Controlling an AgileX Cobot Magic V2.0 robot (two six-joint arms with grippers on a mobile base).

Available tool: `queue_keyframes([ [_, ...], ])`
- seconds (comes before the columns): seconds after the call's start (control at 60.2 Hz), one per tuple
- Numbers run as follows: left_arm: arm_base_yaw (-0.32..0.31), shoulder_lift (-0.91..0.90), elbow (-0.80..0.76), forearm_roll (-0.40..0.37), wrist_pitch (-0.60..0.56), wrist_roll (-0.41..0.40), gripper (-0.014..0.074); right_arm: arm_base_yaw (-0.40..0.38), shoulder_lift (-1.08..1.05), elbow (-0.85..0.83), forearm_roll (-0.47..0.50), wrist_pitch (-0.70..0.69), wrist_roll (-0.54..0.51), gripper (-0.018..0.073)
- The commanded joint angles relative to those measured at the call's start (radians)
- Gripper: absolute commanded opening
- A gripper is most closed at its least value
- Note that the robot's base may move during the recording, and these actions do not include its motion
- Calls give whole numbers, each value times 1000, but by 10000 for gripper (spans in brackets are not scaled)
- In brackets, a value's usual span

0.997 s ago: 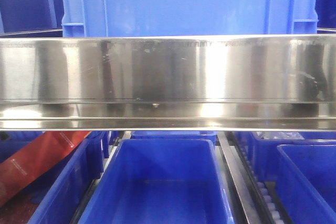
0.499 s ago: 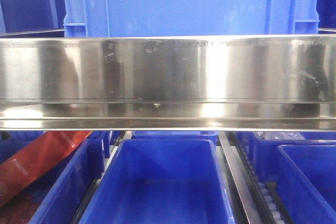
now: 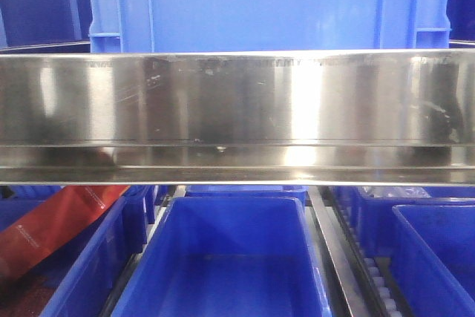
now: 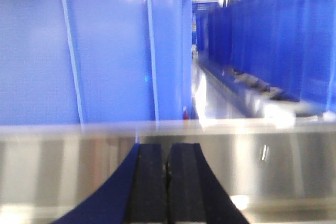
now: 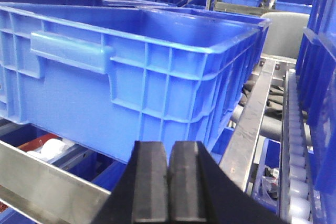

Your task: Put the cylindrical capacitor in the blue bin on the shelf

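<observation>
Straight ahead, the shelf (image 3: 237,109) rail screens a blue bin (image 3: 267,5).

Front view: one steel shelf rail (image 3: 237,98), one large blue crate (image 3: 267,5) above, four blue bins (image 3: 230,257) below

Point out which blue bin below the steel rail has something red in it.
The leftmost lower bin: a red packet with white lettering lies slanted across it. The middle bin shows only bare blue floor, and the right bin shows nothing red.
</observation>
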Motion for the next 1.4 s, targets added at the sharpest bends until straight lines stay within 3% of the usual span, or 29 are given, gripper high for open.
queue_keyframes([
  [0.0, 1, -8, 7, -8, -9, -9, -111, 2, -5, 2, -8, -31, 2, -154],
  [1.047, 1, -8, 7, -8, -10, -9, -111, 0, -5, 4, -19, -54, 2, -154],
  [1.163, 1, -8, 7, -8, -10, -9, -111, -74, -5, 9, -19, -62, 2, -154],
  [1.379, 1, -8, 7, -8, -10, -9, -111, -312, -67, 71, -17, -106, 10, -154],
])
